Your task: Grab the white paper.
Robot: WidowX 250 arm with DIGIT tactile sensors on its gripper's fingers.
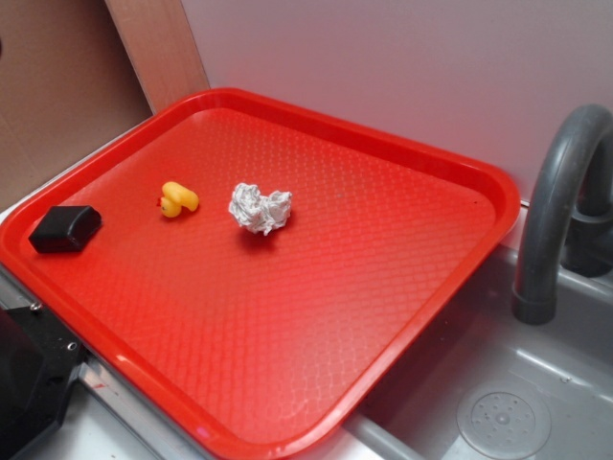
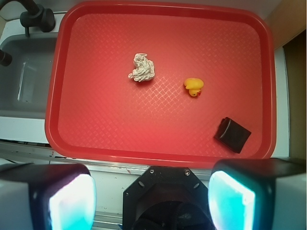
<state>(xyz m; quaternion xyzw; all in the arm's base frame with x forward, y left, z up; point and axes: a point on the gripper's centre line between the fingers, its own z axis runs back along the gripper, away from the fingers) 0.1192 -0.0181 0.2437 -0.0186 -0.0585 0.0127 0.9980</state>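
Crumpled white paper ball (image 2: 141, 68) sits mid-tray on the red plastic tray (image 2: 158, 143), apart from the small yellow toy duck (image 2: 194, 86). Hand (image 2: 151, 196) wide open, empty, high above the near rim. Risk: the light ball probably skids if one finger touches first; drifting sideways would reach the duck.

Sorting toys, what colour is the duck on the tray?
Yellow duck, clearest in the exterior view.

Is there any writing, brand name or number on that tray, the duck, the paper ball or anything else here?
None can be read in either view.
Red tray: plain textured surface, no print.
Paper ball: only grey creases.
Yellow duck: no label.
Black block: no label.
Grey faucet: unmarked.
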